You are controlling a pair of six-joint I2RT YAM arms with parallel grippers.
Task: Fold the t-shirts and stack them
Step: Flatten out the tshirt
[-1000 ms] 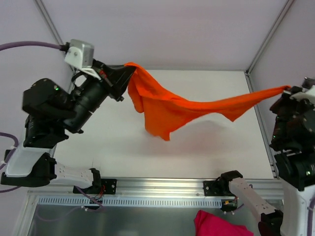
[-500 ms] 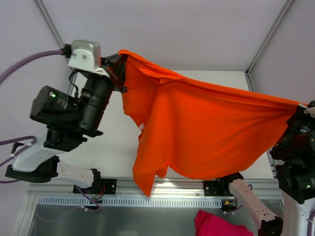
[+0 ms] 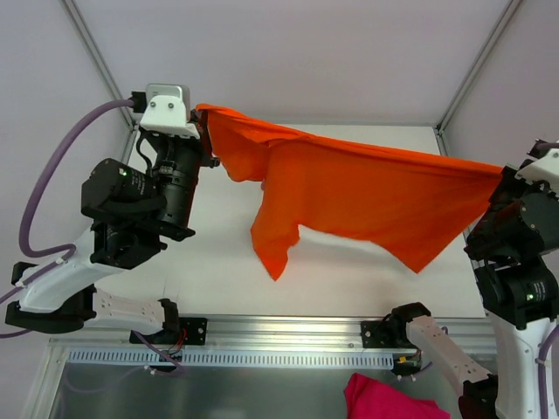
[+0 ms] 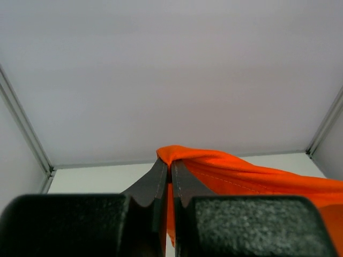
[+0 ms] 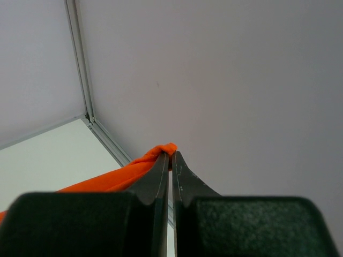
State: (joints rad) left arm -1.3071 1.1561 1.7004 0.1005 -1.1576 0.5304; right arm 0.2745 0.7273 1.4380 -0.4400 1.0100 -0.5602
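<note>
A bright orange t-shirt [image 3: 367,196] hangs stretched in the air above the white table [image 3: 210,262], held at both ends. My left gripper [image 3: 206,118] is shut on its left corner at the back left; the pinched fabric shows at the fingertips in the left wrist view [image 4: 170,163]. My right gripper [image 3: 504,173] is shut on the right corner at the far right; the pinched tip shows in the right wrist view [image 5: 170,153]. The cloth sags between them, with a flap hanging down near the middle left [image 3: 275,249]. No neck label shows.
A pink garment [image 3: 384,400] lies below the table's front rail at the bottom. Metal frame posts [image 3: 476,65] rise at the back corners. The front rail [image 3: 288,327] carries both arm bases.
The shirt has spread out and then pulled flatter. The left gripper stayed roughly in place; the big hanging fold that reached the front rail has lifted to mid-table.
</note>
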